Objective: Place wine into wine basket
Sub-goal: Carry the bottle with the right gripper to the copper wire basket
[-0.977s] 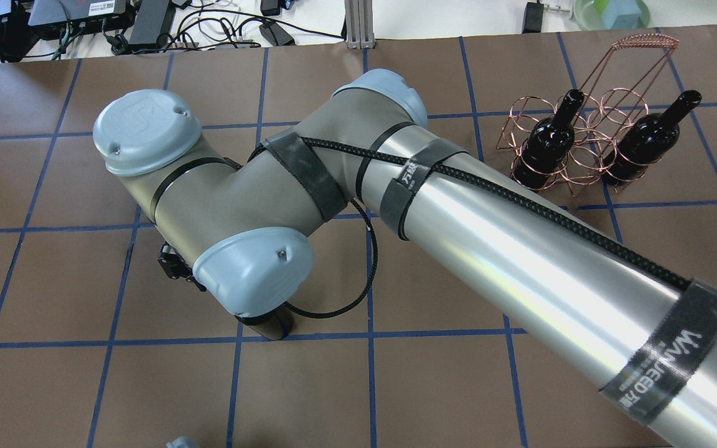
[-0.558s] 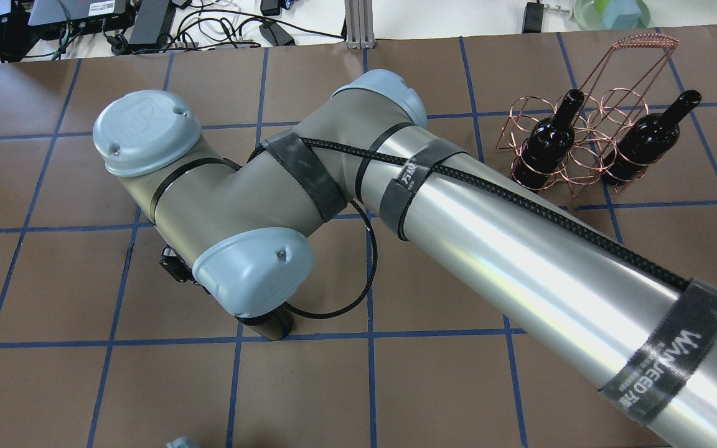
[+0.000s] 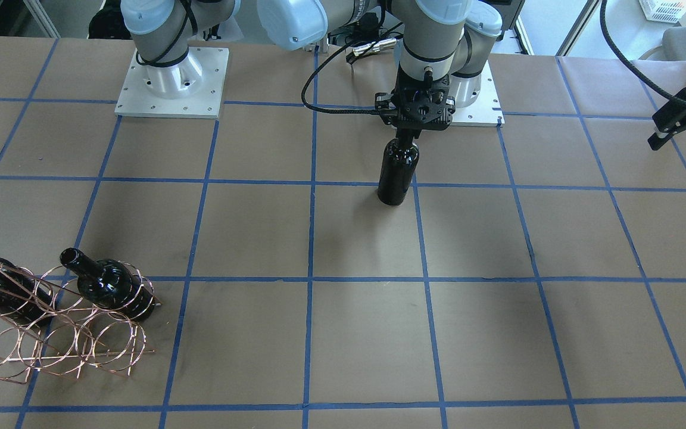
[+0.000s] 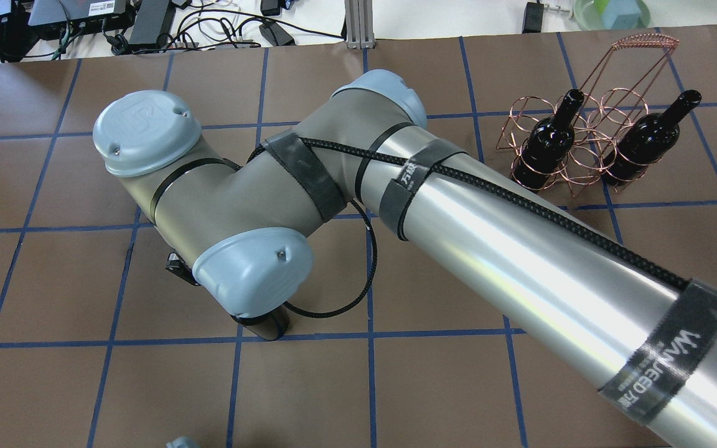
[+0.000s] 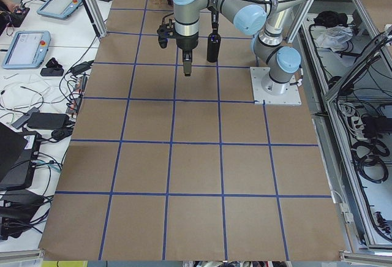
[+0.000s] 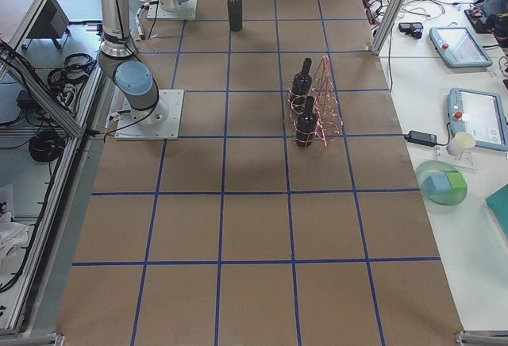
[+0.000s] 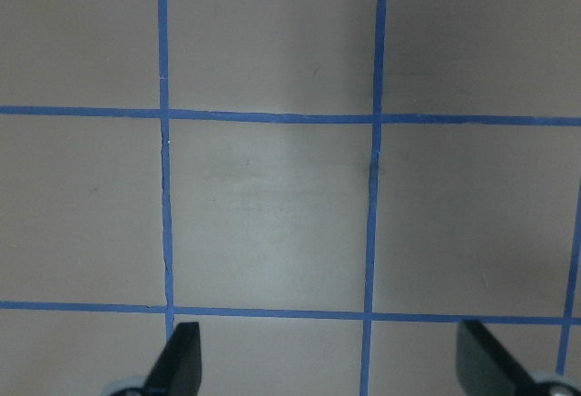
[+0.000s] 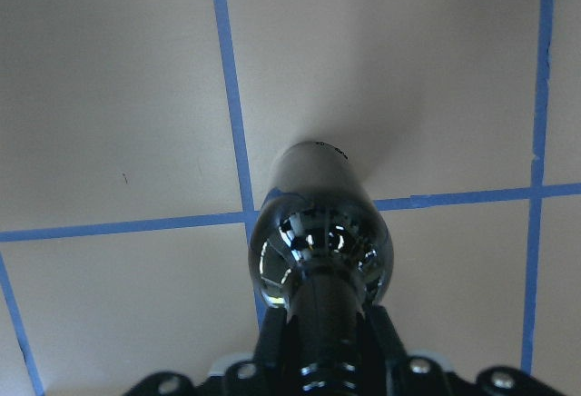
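— Over on the robot's side of the brown paper table with its blue tape grid (image 3: pixel 367 333): the silver-and-grey right arm (image 4: pixel 520 261) reaches across. The copper twisted-wire wine basket (image 3: pixel 57 339) sits well apart, at the far corner, with two other black bottles (image 3: pixel 111 285) in its loops. The glossy near-black glass wine bottle (image 3: pixel 398 173) stands upright under the right gripper (image 3: pixel 407 132), which is clamped on the neck. I cannot tell whether its base is off the paper.

— Noted. And the left gripper (image 7: pixel 329 334)?

— Its fingers (image 7: pixel 186 355) are spread wide with nothing between them, off to one side over bare table.

— Then my advice for the carry:
1. Raise straight up until the base clears.
2. Keep the bottle vertical, since the only hold is on slick glass.
3. Travel slowly.
4. Centre over an empty ring beside the loaded ones.
5. Lower without nudging the wire.
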Tool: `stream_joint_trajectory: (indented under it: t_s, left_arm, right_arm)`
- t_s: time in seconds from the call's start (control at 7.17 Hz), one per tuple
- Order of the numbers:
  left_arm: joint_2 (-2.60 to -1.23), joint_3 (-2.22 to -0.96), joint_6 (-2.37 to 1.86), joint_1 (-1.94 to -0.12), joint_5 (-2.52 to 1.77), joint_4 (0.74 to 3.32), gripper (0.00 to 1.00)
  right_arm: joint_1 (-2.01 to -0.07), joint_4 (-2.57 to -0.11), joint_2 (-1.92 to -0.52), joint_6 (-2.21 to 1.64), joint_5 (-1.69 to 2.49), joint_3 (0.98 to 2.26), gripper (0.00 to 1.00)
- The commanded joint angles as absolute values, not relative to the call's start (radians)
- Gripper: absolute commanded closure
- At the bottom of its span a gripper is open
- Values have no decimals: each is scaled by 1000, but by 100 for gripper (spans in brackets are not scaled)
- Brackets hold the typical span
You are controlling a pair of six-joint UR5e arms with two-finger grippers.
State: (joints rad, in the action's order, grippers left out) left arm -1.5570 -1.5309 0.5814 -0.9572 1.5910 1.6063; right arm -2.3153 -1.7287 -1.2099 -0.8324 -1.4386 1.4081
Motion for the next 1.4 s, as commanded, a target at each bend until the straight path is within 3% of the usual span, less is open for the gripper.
stream_joint_trajectory:
  t_s: [0.0, 0.7, 1.26]
  left_arm:
    - [-1557, -1531, 581, -957, 1591, 1606, 0]
    - [-1557, -1531, 581, -957, 1591, 1606, 0]
    - [-1557, -1531, 581, -957, 1591, 1606, 0]
  right_arm:
    - [-2297, -1727, -1226, -801, -1445, 1404, 100]
    - [-1899, -1392, -1509, -248, -1526, 1399, 100]
    - [-1532, -1275, -1604, 184, -1679, 1393, 100]
